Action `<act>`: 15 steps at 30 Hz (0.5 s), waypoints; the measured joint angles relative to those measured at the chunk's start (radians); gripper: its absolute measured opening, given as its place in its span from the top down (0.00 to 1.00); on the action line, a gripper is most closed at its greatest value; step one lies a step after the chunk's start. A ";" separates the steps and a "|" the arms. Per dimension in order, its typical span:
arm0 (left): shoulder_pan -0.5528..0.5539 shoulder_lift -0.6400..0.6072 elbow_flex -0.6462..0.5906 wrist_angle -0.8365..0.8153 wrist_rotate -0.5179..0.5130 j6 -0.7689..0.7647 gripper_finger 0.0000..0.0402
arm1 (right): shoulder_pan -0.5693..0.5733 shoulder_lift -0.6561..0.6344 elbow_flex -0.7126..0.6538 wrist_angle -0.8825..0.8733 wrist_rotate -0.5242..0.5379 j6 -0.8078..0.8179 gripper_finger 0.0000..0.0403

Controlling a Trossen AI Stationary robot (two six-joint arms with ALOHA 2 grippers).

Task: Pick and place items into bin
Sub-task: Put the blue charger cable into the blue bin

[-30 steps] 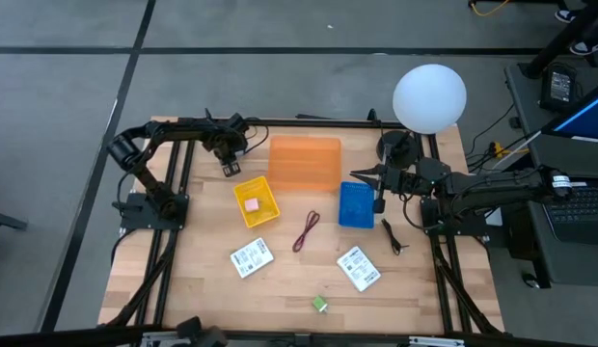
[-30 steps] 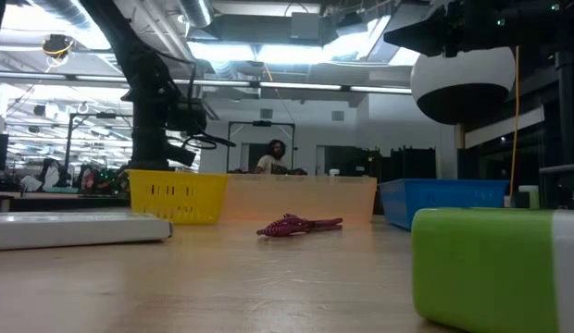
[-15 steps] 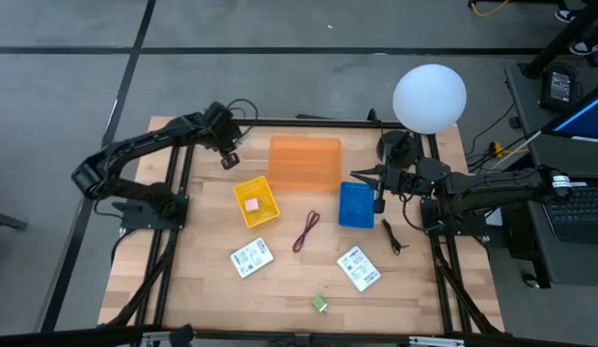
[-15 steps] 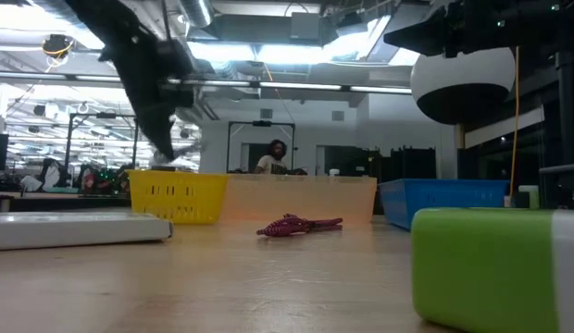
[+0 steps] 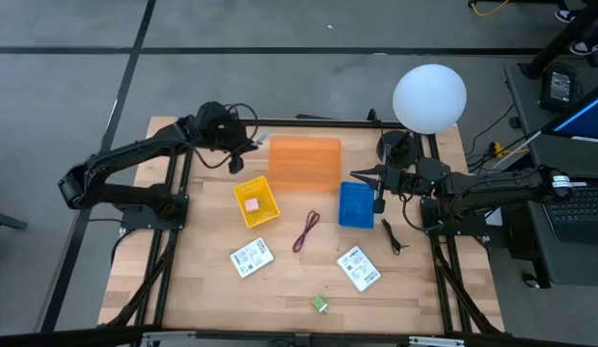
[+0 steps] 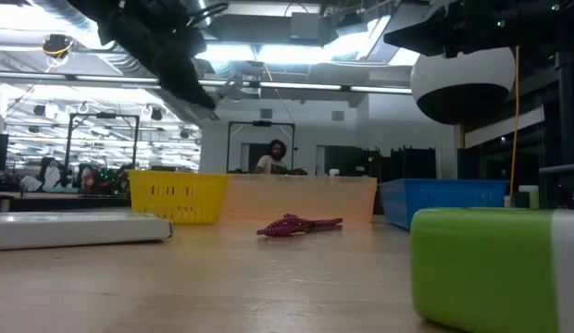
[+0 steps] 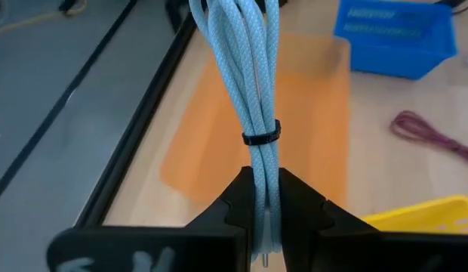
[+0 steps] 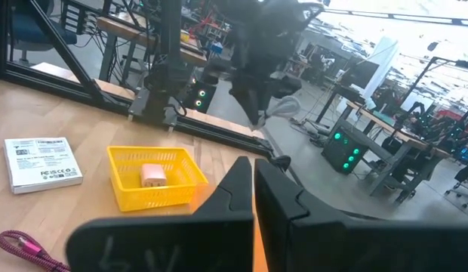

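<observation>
The pale blue braided cable bundle (image 7: 258,98) hangs clamped in the left claw (image 7: 266,208) by the flat translucent orange bin's (image 5: 304,162) far left corner; released here, its loose end could drape outside. The right claw (image 8: 253,189), closed and empty, waits beside the blue basket (image 5: 356,204). Judged from above: three bins including the yellow basket (image 5: 256,200), two white labelled packets (image 5: 251,257), one dark red cord (image 5: 306,231).

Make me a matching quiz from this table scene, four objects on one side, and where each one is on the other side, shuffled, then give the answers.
Things:
1. pink block
2. light blue cord bundle
3. dark red cord
4. green block

Places:
A. lying on the table between the two white packets
B. inside the yellow bin
C. near the table's front edge
D. clamped in the left gripper

Pairs: 1-B, 2-D, 3-A, 4-C
</observation>
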 joint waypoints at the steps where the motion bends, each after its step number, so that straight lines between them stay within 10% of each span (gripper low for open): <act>1: -0.019 0.000 -0.009 0.032 0.000 -0.010 0.93 | 0.000 0.000 0.000 0.000 0.000 0.000 1.00; 15: -0.330 0.000 -0.280 0.661 -0.022 -0.102 0.93 | 0.000 0.000 0.000 -0.011 0.000 0.000 1.00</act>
